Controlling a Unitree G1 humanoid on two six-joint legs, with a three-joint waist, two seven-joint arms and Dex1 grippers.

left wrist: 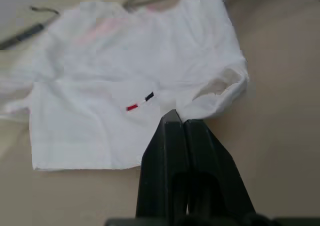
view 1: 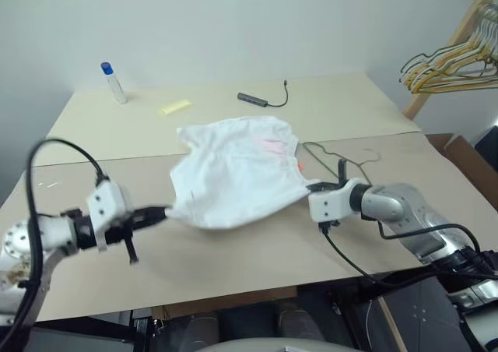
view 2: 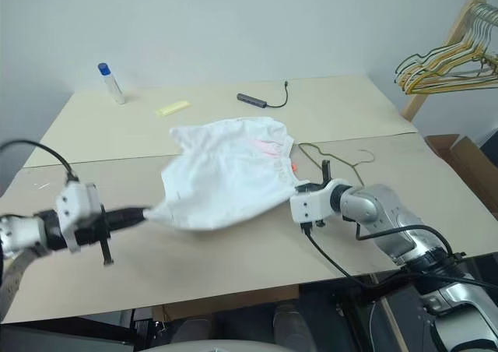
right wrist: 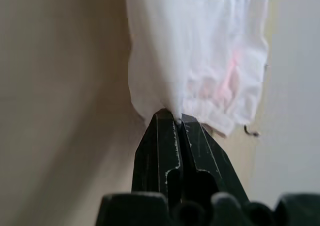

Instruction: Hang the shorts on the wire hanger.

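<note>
The white shorts (view 1: 233, 173) are stretched between my two grippers just above the table (view 1: 233, 251), with a pink mark near the waistband and a red-and-dark dash (left wrist: 139, 102) near a hem. My left gripper (view 1: 165, 210) is shut on the shorts' near left corner; its fingers (left wrist: 172, 136) pinch the cloth edge. My right gripper (view 1: 307, 187) is shut on the right corner by the waistband, fingertips (right wrist: 165, 123) closed on the fabric. The wire hanger (view 1: 346, 161) lies flat on the table just beyond the right gripper, one end hidden under the shorts.
At the table's back stand a blue-capped bottle (view 1: 113, 82), a yellow slip (view 1: 175, 107) and a dark adapter with cable (view 1: 257, 99). A bunch of yellowish hangers on a wooden pole (view 1: 455, 56) hangs at the far right. A cardboard box (view 1: 471, 161) sits beside the table.
</note>
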